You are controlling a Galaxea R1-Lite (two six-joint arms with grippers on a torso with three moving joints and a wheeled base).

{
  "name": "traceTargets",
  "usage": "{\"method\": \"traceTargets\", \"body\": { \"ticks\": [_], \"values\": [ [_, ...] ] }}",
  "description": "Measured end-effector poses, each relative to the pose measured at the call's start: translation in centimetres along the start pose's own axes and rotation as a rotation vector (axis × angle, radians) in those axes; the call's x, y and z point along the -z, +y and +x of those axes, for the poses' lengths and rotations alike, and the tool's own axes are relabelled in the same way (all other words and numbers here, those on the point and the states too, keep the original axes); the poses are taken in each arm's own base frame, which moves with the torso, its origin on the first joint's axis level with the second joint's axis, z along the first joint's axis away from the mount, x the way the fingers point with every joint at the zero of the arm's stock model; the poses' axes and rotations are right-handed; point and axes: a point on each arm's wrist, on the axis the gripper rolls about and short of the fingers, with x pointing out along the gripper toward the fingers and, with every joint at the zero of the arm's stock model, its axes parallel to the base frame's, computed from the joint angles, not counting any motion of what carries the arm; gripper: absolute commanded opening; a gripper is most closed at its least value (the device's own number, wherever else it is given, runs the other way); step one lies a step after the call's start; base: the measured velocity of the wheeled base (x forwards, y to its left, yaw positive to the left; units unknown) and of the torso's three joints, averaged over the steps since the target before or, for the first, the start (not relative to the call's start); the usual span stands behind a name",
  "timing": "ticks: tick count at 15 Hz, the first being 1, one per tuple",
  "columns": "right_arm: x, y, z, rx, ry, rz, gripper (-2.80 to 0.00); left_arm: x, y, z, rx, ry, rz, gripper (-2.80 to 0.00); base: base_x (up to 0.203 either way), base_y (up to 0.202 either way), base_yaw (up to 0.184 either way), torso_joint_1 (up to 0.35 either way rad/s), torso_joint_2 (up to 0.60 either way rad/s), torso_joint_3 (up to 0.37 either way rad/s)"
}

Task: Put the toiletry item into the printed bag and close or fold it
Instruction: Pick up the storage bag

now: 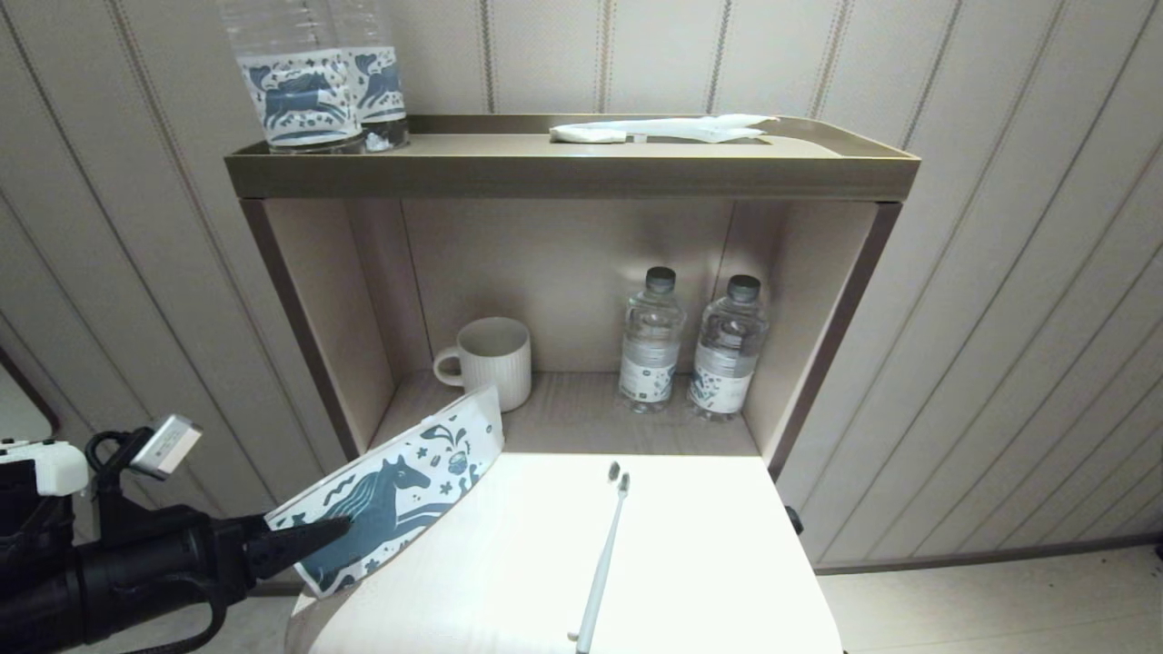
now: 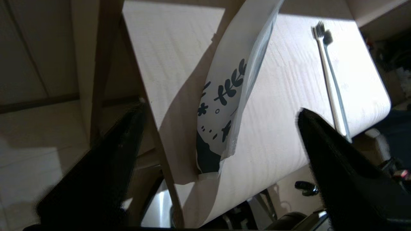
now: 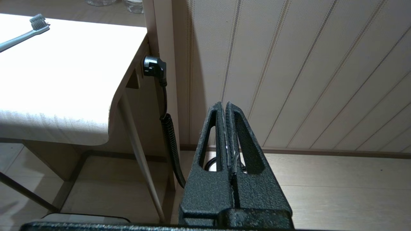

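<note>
I see the toothbrush lying flat on the pale table, bristle head pointing toward the shelf unit, handle running back to the table's near edge. To its left the printed bag stands tilted up off the table's left edge, horse side facing me, well apart from the brush. My left gripper sits at the bag's lower end; from the left wrist camera its fingers are spread wide with the bag between them and touching neither. My right gripper hangs low beside the table, near the wall, its fingers pressed together on nothing. In the shelf recess stand a mug and two small bottles.
</note>
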Motion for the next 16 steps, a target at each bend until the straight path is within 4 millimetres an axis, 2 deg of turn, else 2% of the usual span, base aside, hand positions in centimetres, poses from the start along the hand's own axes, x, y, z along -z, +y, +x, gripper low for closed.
{"method": "traceTargets", "body": {
  "ticks": [10, 16],
  "values": [
    [0.0, 0.0, 0.0, 0.0, 0.0, 0.0, -2.8, 0.7, -0.7, 0.1, 0.038, 0.017, 0.013, -2.8, 0.0, 0.0, 0.0, 0.0, 0.0, 0.0],
    [0.0, 0.0, 0.0, 0.0, -0.001, -0.005, -2.8, 0.3, -2.4, -1.9, 0.068, -0.068, 0.078, -2.8, 0.0, 0.0, 0.0, 0.0, 0.0, 0.0]
  ]
}}
